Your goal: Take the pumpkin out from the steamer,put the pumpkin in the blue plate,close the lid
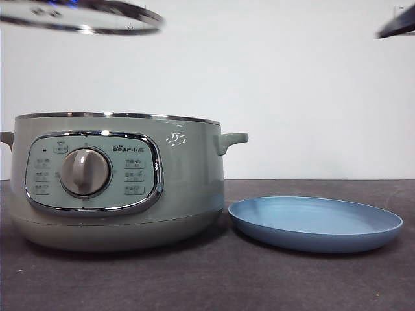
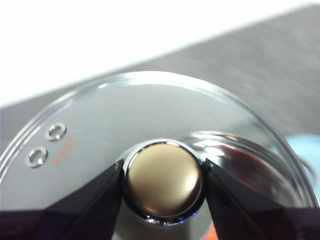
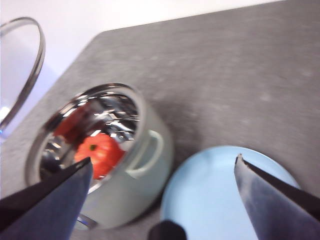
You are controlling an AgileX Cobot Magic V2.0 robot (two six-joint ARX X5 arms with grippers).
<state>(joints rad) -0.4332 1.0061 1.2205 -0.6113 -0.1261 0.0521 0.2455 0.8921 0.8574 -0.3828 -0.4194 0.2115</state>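
The sage-green steamer stands open at the left of the table. The glass lid hangs high above it at the top left. My left gripper is shut on the lid's knob. The orange-red pumpkin lies inside the steamer's steel bowl; the front view hides it. The blue plate lies empty to the right of the steamer. My right gripper is open, high above the steamer and the plate; only its black tip shows at the top right in the front view.
The dark grey table runs under everything, with a white wall behind. The steamer's right side handle sticks out toward the plate.
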